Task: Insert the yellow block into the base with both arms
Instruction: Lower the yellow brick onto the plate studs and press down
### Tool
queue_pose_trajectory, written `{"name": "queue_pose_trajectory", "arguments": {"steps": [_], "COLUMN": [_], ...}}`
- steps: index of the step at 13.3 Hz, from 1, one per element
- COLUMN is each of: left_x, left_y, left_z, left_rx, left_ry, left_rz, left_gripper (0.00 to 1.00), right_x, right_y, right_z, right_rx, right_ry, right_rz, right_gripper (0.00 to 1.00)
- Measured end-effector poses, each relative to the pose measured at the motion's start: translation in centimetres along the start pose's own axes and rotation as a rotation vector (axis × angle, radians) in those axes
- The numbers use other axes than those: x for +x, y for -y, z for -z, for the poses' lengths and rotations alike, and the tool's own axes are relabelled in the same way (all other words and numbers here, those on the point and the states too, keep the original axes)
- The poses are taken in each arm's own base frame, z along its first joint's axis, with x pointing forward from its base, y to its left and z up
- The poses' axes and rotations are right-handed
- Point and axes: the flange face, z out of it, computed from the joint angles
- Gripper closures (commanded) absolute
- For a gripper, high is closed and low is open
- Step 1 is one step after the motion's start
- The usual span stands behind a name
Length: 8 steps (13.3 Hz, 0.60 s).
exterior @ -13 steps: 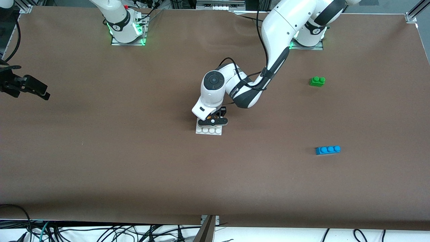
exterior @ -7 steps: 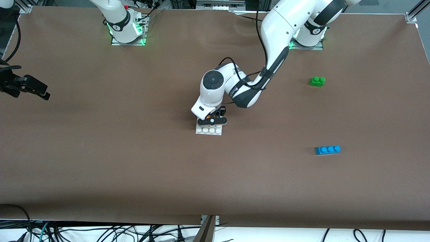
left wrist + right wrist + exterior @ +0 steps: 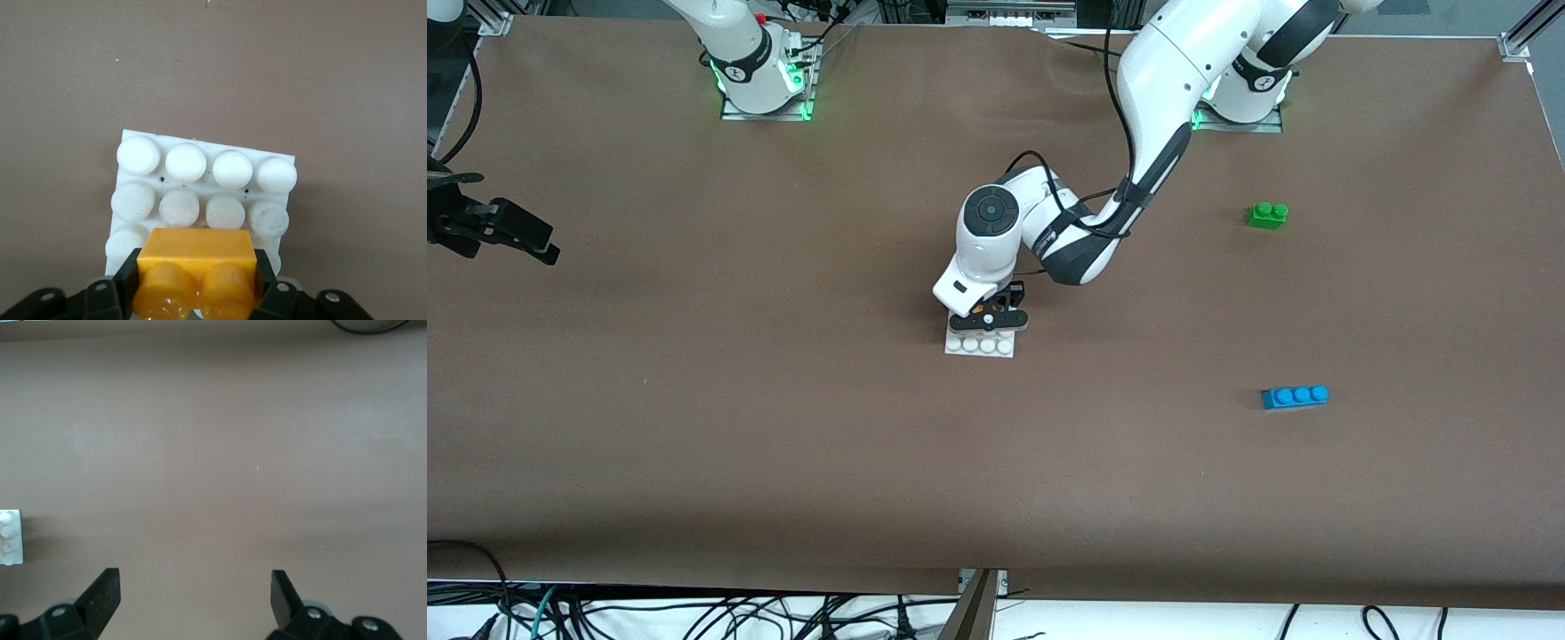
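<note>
The white base lies at the table's middle; it also shows in the left wrist view. My left gripper is right over the base's edge farther from the front camera. It is shut on the yellow block, studs toward the wrist camera, its body over the base's studs. In the front view only a speck of the yellow block shows between the fingers. My right gripper is open and empty, waiting over bare table at the right arm's end; it shows at the front view's edge.
A green two-stud brick and a blue three-stud brick lie toward the left arm's end of the table, the blue one nearer the front camera. A corner of the base shows in the right wrist view.
The left gripper has stayed in place over the base. The right arm has not moved.
</note>
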Motion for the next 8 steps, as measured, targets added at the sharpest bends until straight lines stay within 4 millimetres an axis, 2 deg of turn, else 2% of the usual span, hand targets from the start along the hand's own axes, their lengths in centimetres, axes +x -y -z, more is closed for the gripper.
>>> {"name": "queue_pose_trajectory", "arguments": {"steps": [4,5,6,7,8], "left_x": [-0.28,-0.33,-0.38,-0.41,-0.44], "left_y": [-0.09,-0.1,-0.11,-0.11,-0.08], "left_z": [0.04,0.02,0.0,-0.04,-0.14], "left_rx": [0.015,0.016,0.018,0.019,0.022], "left_ry": [0.011,0.012,0.013,0.014,0.016], "left_rz": [-0.003,-0.004,-0.005,-0.004,-0.004], "left_gripper": [0.98,0.91,0.65,0.55,0.52], "right_x": [0.0,0.0,0.0,0.0,0.0], "right_y": [0.0,0.0,0.0,0.01,0.01], "right_z": [0.0,0.0,0.0,0.0,0.0], "right_rx": [0.0,0.0,0.0,0.0,0.0], "right_ry": [0.0,0.0,0.0,0.0,0.0], "right_rz": [0.0,0.0,0.0,0.0,0.0], "right_gripper": [0.0,0.0,0.0,0.0,0.0]}}
